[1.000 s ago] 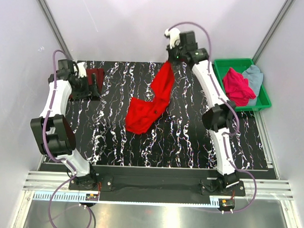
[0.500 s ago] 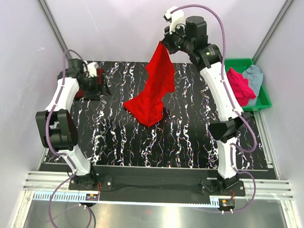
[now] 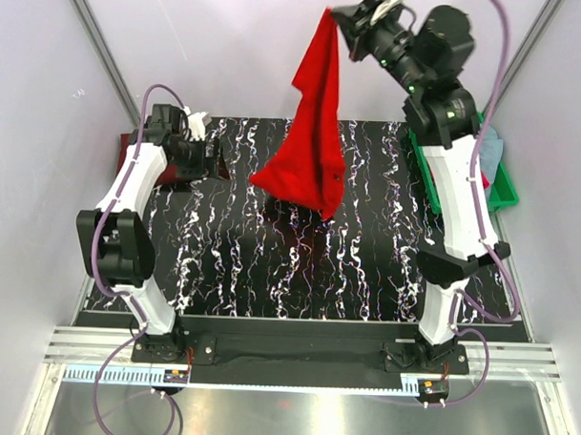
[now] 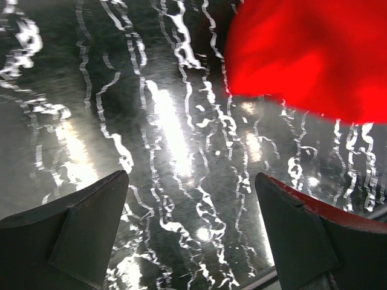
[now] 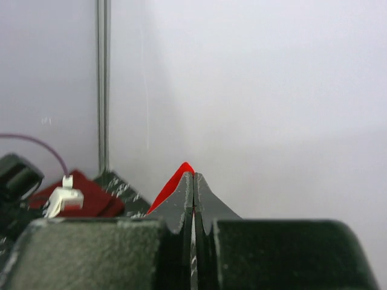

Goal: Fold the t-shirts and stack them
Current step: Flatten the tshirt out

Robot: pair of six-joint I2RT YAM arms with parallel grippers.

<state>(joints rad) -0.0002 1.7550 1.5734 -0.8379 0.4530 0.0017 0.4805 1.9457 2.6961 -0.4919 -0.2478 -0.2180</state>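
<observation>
Top view: the right gripper, clamped on the red shirt, holds it high over the table's far middle; the left gripper hangs over its far left part. Left wrist: jaws wide apart, nothing between them; the red shirt hangs beyond, over the table. Right wrist: jaws pressed together on red cloth; the maroon shirt lies at the table's far left.

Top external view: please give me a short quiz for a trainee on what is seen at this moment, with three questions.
1. True or false: the right gripper is shut on the red t-shirt, which hangs from it over the table.
2. The left gripper is: A) open and empty; B) shut on a maroon shirt; C) holding a tray.
3. Fill in: the green tray stands at the robot's ___ side.
Key: 1 true; 2 A; 3 right.
</observation>
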